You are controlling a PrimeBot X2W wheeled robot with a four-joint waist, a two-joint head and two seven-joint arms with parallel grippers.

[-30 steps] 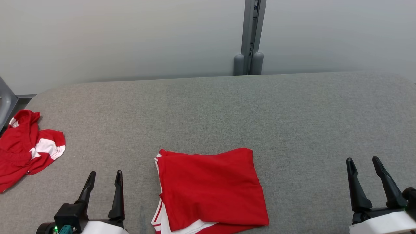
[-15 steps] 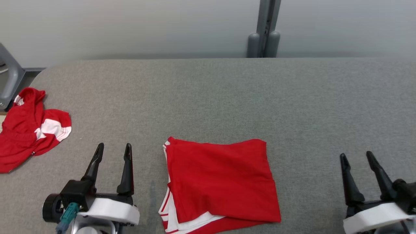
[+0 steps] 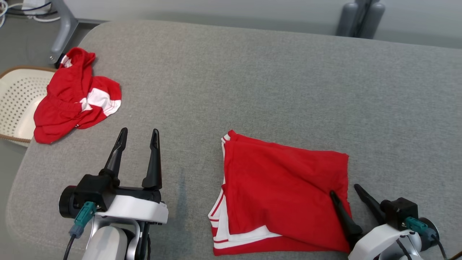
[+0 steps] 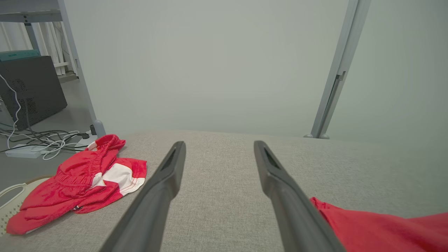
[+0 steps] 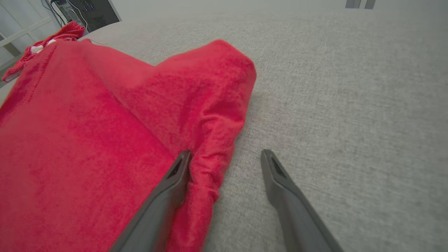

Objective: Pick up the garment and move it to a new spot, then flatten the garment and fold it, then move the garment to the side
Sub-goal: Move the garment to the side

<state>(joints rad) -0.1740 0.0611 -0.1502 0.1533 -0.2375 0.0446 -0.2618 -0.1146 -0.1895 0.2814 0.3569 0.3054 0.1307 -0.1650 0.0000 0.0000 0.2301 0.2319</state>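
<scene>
Folded garment (image 3: 281,187) at 5 o'clock, ready to go aside
My right gripper (image 3: 344,189) stands wide astride its 3 o'clock edge, one finger on cloth, one on bare desk (image 3: 252,79), placed, I judge, to pinch the layers together; my left gripper (image 3: 140,130), equally wide and empty, hovers at 8 o'clock

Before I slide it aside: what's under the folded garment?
The folded garment shows white-striped layers under its top layer at the left edge, on grey padding. Anything beneath is covered.
</scene>
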